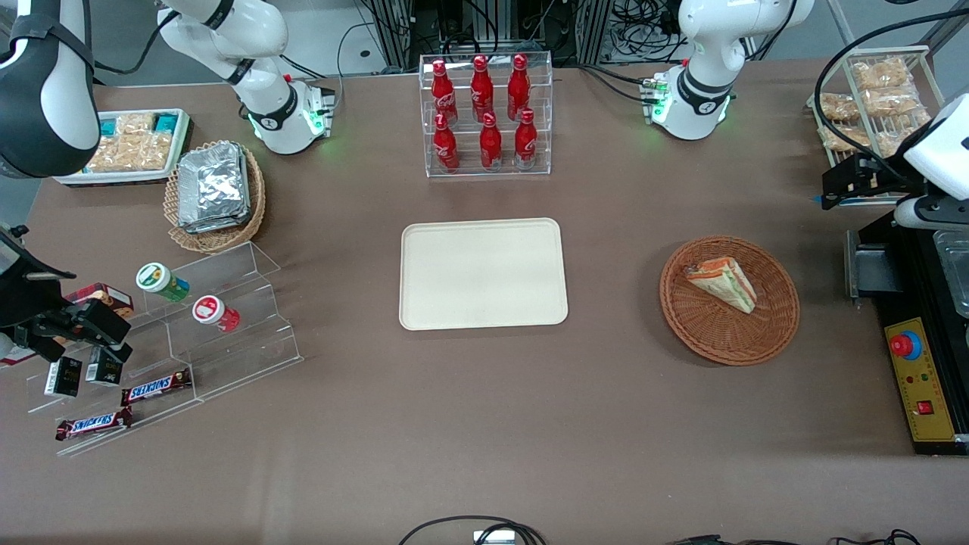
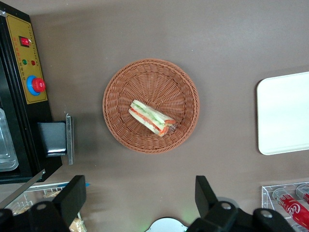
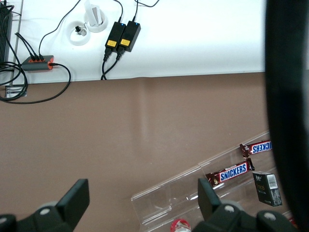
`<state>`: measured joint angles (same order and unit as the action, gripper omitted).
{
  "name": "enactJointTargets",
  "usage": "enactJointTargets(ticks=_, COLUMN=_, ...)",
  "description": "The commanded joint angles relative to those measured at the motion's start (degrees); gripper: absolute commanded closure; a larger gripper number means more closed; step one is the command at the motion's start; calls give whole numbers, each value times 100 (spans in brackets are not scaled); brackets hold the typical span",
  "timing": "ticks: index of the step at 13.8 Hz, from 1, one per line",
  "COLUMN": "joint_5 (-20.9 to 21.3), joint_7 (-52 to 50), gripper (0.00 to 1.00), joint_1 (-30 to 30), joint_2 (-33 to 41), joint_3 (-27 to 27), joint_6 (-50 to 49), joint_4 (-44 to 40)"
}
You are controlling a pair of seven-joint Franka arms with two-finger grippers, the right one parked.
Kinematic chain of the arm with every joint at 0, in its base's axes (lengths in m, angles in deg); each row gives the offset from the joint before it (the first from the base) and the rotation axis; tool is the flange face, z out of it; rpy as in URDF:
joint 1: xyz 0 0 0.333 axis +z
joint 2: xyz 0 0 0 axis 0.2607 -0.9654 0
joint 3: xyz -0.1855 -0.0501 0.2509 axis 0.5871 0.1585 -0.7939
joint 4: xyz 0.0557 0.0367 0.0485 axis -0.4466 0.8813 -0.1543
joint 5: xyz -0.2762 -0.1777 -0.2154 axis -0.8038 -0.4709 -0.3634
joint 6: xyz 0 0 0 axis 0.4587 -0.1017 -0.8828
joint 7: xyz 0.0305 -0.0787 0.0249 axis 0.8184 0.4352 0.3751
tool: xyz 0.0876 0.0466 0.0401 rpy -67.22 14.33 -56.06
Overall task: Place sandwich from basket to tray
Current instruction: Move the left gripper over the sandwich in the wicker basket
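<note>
While the claw (image 2: 140,205) hangs wide and empty above the table, clear of the basket (image 2: 120,79) — the sandwich (image 2: 150,118) lies inside, its long axis slanted across the finger line.

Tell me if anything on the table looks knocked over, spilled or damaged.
Nothing stands out. The sandwich lies whole in the basket, the tray sits bare and flat, and the open gripper hangs above the table beside the basket.
</note>
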<state>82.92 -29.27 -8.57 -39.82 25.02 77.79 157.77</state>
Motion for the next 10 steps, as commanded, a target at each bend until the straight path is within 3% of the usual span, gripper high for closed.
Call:
enactJointTargets(ticks=1, joint_5=52, joint_7=16, gripper=0, joint_1=-38, joint_2=-106, joint_3=-13, joint_6=-3, joint_4=-187)
enactJointTargets(ticks=6, joint_5=306, joint_7=112, gripper=0, joint_1=-38, joint_2=-194, joint_3=-22, joint_6=93, joint_4=40)
enactJointTargets(ticks=10, joint_5=351, joint_7=-370, gripper=0, joint_1=-21, joint_2=104, joint_3=-30, joint_6=977, joint_4=1505)
